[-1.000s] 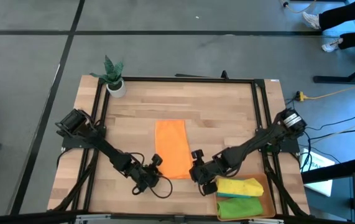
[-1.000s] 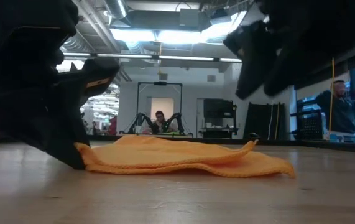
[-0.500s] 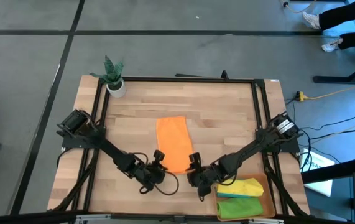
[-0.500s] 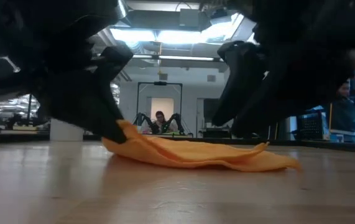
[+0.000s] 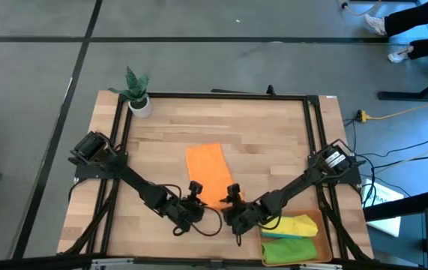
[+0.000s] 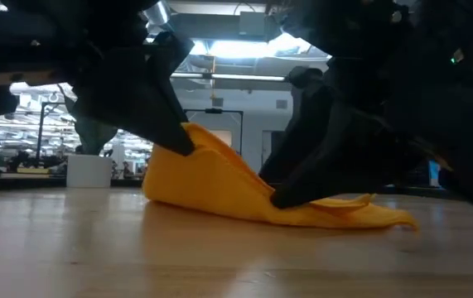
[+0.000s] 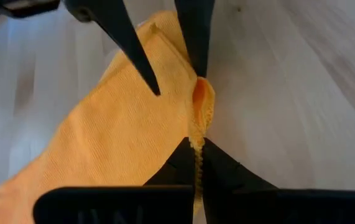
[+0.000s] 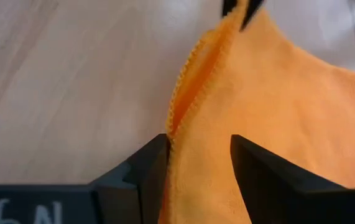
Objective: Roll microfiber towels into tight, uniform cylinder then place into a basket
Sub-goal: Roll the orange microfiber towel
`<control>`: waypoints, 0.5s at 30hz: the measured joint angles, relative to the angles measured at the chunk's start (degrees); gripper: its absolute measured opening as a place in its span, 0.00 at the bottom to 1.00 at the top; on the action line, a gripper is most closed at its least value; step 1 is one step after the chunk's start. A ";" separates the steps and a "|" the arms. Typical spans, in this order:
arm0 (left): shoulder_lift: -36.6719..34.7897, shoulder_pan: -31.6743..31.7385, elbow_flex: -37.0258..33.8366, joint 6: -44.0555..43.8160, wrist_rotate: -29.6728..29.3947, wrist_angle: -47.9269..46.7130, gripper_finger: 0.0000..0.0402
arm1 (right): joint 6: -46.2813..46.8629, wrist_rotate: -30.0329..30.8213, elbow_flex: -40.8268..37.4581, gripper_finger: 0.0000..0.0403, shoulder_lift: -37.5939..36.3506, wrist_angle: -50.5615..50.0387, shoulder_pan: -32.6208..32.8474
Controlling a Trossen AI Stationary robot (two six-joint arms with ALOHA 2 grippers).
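**Both grippers at the near edge of the orange towel**

At the far left corner of the table (image 5: 273, 127) stands a small plant (image 5: 137, 91) in a white pot. The left arm reaches in from the left side, and the left gripper (image 5: 195, 196) is at the near left corner of the orange towel (image 5: 207, 166). Its fingers (image 7: 186, 163) are pressed together and pinch the hem of this corner, which is lifted up from the wood. The rest of the orange towel lies flat in the middle of the table, beyond the grippers.

Just beside it to the right, the right gripper (image 5: 231, 201) is at the near right corner of the same towel. Its fingers (image 8: 149, 165) stand spread, with the towel's edge between them.

Further right, at the near right corner of the table, is the basket (image 5: 326, 247). Inside it lie a yellow towel (image 5: 288, 224) and a green towel (image 5: 288, 250), with a bit of teal between them.
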 joint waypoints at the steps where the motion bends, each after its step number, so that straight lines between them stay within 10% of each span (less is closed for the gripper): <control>1: 0.02 -0.02 -0.02 0.00 0.02 -0.31 0.00 | -0.07 0.13 0.00 0.44 0.00 0.02 0.08; 15: 0.00 -0.14 1.14 -0.28 -0.14 -2.34 0.00 | 1.82 -2.07 0.00 0.44 0.15 0.23 1.10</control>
